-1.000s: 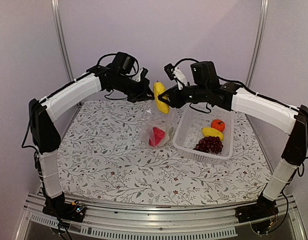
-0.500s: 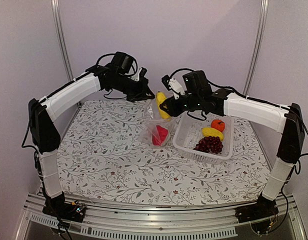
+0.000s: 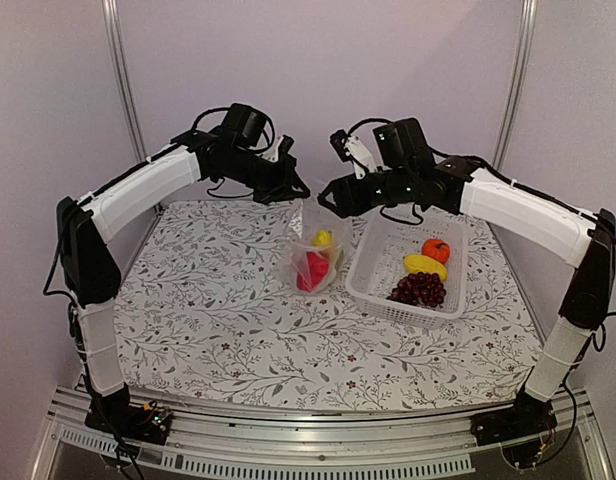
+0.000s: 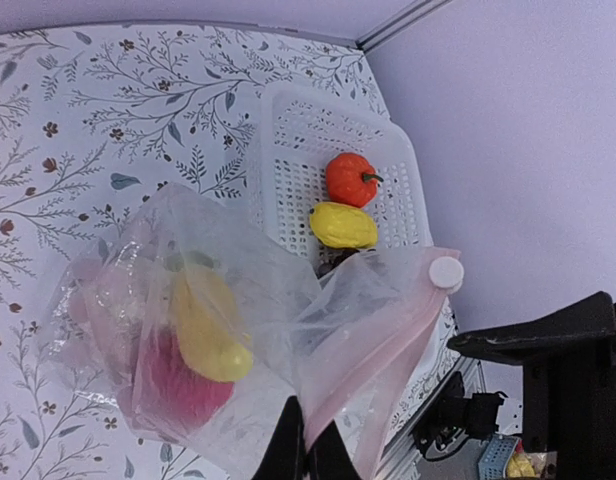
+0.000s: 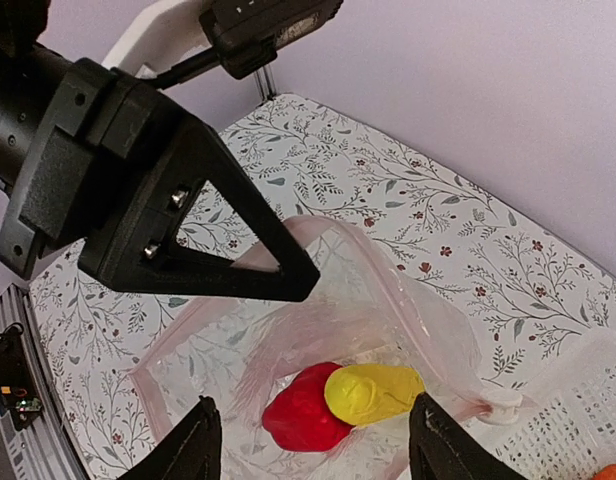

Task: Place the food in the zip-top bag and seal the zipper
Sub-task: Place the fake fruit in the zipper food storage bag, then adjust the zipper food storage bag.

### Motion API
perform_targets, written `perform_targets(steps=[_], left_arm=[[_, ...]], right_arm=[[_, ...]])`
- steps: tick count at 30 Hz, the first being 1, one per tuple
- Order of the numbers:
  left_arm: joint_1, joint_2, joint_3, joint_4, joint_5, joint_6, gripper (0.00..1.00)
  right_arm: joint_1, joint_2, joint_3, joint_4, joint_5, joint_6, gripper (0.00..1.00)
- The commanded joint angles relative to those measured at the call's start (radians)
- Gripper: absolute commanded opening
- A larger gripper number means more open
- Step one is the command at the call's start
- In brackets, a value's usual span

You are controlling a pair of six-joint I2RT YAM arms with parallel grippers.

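The clear zip-top bag [image 3: 329, 232] hangs open over the table. My left gripper [image 3: 297, 193] is shut on its pink zipper [image 4: 380, 368] rim, fingertips [image 4: 288, 452] pinched together on the plastic. A red pepper [image 5: 310, 416] and a yellow piece [image 5: 374, 391] lie inside the bag [image 5: 388, 300]. My right gripper [image 5: 313, 405] is directly above the bag mouth, open and holding nothing. The white slider [image 4: 447, 272] sits at one end of the zipper. More food lies in the white basket [image 3: 362, 266]: an orange fruit [image 3: 435, 249], a yellow piece [image 3: 424, 265] and purple grapes [image 3: 418, 290].
The basket stands on the floral tablecloth [image 3: 208, 310] just right of the bag. Metal posts [image 3: 123, 90] and a lilac wall close off the back. The left gripper's black body [image 5: 138, 190] fills the upper left of the right wrist view.
My right gripper has opened and let go of the yellow piece, which has dropped into the bag onto the red pepper. The gripper dipped to the mouth, then rose. The left gripper kept its hold.
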Motion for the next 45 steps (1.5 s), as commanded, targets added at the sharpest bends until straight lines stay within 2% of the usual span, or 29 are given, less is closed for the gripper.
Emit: perform_targets(steps=[1,5,10,13,19,20,23,25,27,31,37,41,45], left_arm=[[0.014,0.012,-0.003,0.020,0.009,-0.006,0.01],[0.012,0.004,-0.003,0.020,-0.012,0.006,0.01],[0.006,0.000,-0.003,0.026,-0.001,0.028,0.01],[0.006,0.002,-0.001,0.028,0.014,0.031,0.01],[-0.002,-0.005,-0.006,0.032,0.022,0.039,0.02],[-0.004,-0.008,-0.010,0.032,0.020,0.042,0.03],[-0.011,-0.017,-0.023,0.008,0.002,0.055,0.14],[-0.023,-0.034,-0.037,-0.027,-0.045,0.083,0.21],[-0.045,-0.061,-0.061,-0.059,-0.118,0.128,0.26],[-0.084,-0.088,-0.072,-0.140,-0.200,0.182,0.32],[-0.125,-0.020,0.059,-0.324,-0.384,0.201,0.17],[-0.135,-0.001,0.178,-0.430,-0.609,0.169,0.01],[-0.137,-0.013,0.261,-0.462,-0.760,0.169,0.00]], right_arm=[[0.007,-0.076,0.031,-0.121,-0.007,0.102,0.62],[0.007,-0.094,0.026,-0.249,0.039,0.170,0.60],[0.006,-0.079,0.003,-0.347,0.087,0.221,0.50],[-0.006,-0.044,0.018,-0.370,0.055,0.242,0.44],[-0.060,0.074,0.106,-0.418,-0.022,0.316,0.39],[-0.074,0.087,0.115,-0.414,-0.053,0.331,0.38],[-0.110,0.130,0.154,-0.401,-0.144,0.384,0.15],[-0.111,0.144,0.191,-0.399,-0.156,0.394,0.04],[-0.111,0.146,0.223,-0.403,-0.156,0.396,0.00],[-0.112,0.140,0.266,-0.422,-0.164,0.403,0.00],[-0.113,0.168,0.358,-0.499,-0.185,0.403,0.00],[-0.119,0.246,0.517,-0.619,-0.212,0.396,0.03],[-0.120,0.311,0.623,-0.644,-0.273,0.398,0.04]])
